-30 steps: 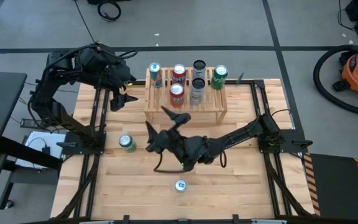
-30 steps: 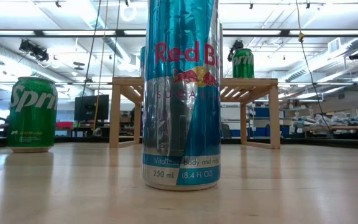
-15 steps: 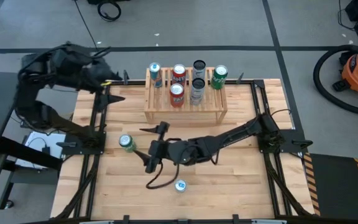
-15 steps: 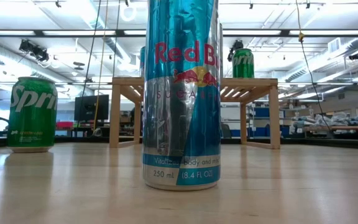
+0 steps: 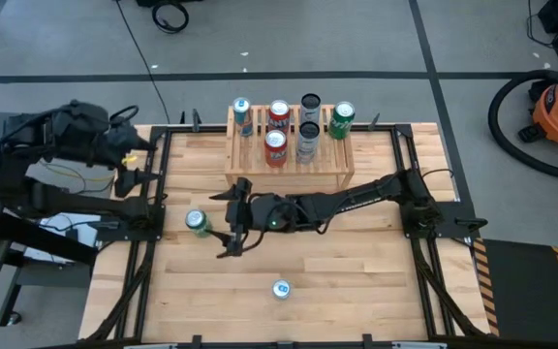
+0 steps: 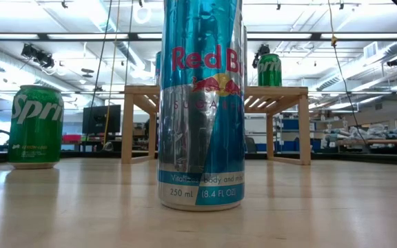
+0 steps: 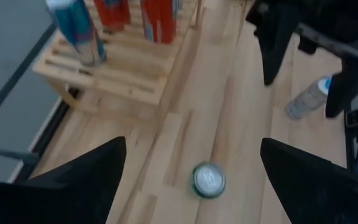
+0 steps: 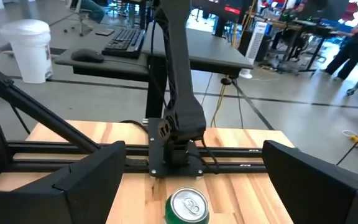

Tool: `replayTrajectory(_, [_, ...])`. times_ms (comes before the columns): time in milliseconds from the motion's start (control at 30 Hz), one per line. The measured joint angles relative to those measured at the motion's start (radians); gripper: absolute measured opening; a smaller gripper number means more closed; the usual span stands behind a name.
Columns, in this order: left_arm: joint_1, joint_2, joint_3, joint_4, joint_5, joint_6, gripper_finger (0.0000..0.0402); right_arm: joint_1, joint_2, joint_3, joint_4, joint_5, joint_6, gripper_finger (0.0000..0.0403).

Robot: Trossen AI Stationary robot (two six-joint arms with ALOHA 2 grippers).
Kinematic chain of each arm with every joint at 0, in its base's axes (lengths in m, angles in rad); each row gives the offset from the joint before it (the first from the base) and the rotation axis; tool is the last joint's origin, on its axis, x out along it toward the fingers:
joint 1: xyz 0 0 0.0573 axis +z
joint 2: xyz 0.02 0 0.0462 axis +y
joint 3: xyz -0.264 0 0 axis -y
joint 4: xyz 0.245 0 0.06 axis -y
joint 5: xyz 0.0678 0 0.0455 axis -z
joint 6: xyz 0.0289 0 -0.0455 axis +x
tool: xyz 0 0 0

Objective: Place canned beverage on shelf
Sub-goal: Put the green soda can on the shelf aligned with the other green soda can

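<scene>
Right gripper (image 5: 232,217) jaws open beside green can (image 5: 198,224), bare table (image 5: 356,291) around.

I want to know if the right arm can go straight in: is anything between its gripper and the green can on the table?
Nothing visible. The right gripper is open and faces the green can across bare table; the right wrist view shows only wood before the can.
</scene>
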Motion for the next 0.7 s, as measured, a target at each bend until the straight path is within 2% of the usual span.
replayTrajectory(200, [0.0, -0.132, -0.175, 0.062, 0.0, -0.027, 0.0373, -0.021, 0.002, 0.0, 0.0, -0.049, 0.014, 0.0387])
replayTrajectory(700, [0.0, -0.385, -0.563, 0.13, -0.001, -0.063, 0.0373, -0.078, 0.164, -0.001, 0.176, -0.066, -0.007, 0.0387])
